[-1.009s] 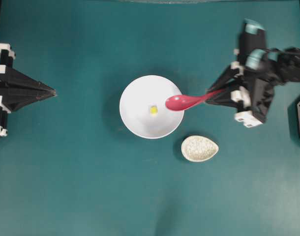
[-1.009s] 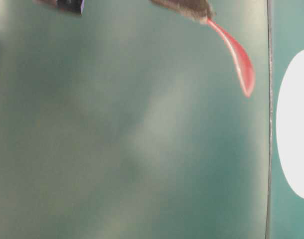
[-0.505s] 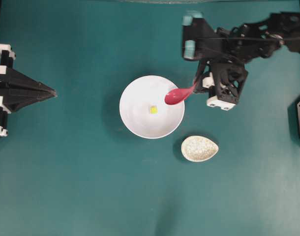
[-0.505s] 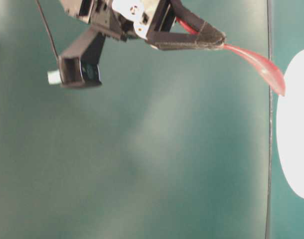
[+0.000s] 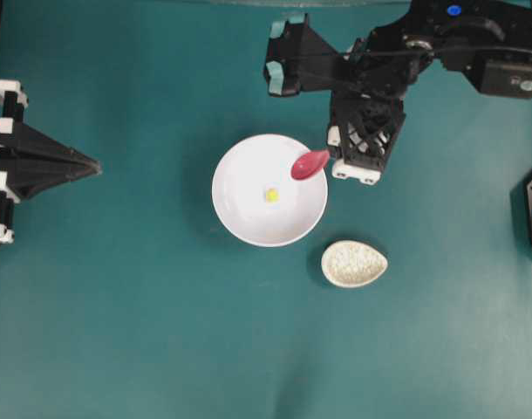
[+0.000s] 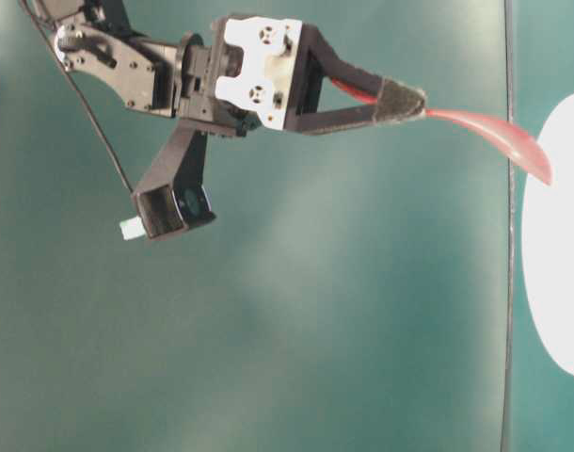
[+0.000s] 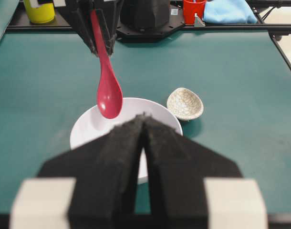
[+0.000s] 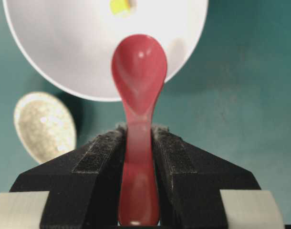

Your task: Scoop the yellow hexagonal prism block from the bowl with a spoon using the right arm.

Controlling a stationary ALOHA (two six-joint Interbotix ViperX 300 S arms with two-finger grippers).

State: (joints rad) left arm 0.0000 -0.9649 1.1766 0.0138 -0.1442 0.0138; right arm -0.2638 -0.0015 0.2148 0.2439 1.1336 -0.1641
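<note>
One arm has swung round: the right gripper (image 8: 138, 138), clamped on the spoon (image 5: 310, 164), now brings its scoop over the bowl (image 5: 240, 218) rim; the yellow hexagonal prism block (image 5: 271, 195) lies unscooped; the left gripper (image 7: 144, 125) sits closed, idle.

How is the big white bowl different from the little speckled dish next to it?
The white bowl is much bigger than the speckled dish. The bowl is round and plain white; the dish is teardrop-shaped, beige and spotted. The bowl holds a tiny yellow block, while the dish looks empty. The red spoon hangs over the bowl's rim, not over the dish. Both sit side by side on the green table, apart from each other.
</note>
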